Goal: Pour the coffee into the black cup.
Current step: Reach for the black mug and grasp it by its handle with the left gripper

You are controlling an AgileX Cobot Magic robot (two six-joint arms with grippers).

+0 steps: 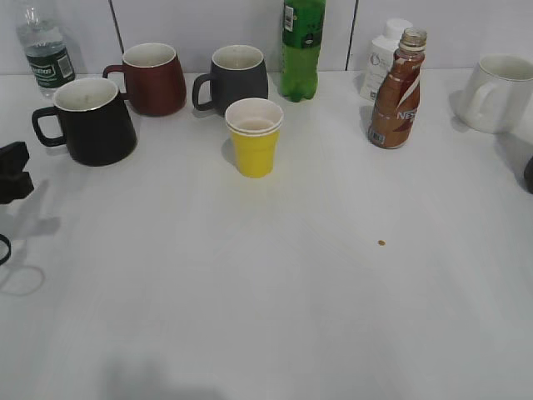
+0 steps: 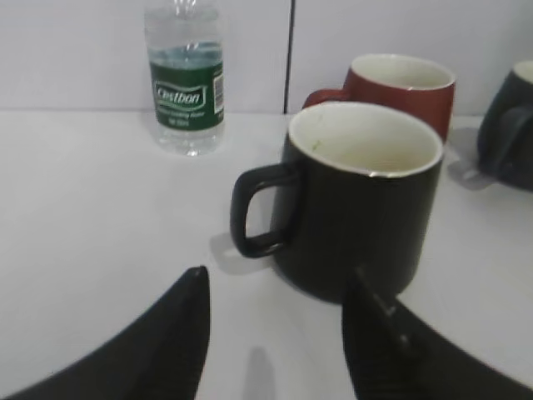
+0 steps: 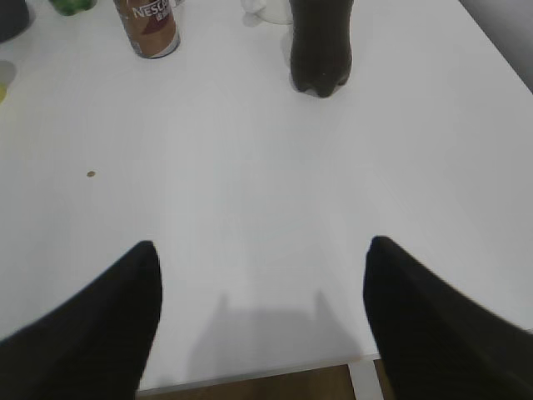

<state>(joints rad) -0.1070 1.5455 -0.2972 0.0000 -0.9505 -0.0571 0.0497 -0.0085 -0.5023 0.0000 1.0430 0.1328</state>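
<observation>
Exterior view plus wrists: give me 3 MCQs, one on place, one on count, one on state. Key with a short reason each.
1. Where does the coffee bottle stand?
A. right of the yellow cup, in front of the white bottle
B. left of the black cup
C. lying on its side at the table's near edge

2. How many handled mugs show in the exterior view?
A. two
B. four
C. six

3. What state is the left gripper in?
A. shut on the black cup's handle
B. open, holding nothing, short of the black cup
C. shut on the coffee bottle

Key:
1 A: the bottle stands upright at the right rear, the white bottle just behind it.
2 B: black cup, maroon mug, dark grey mug, white mug.
3 B: the left wrist view shows the fingers apart with bare table between them.
</observation>
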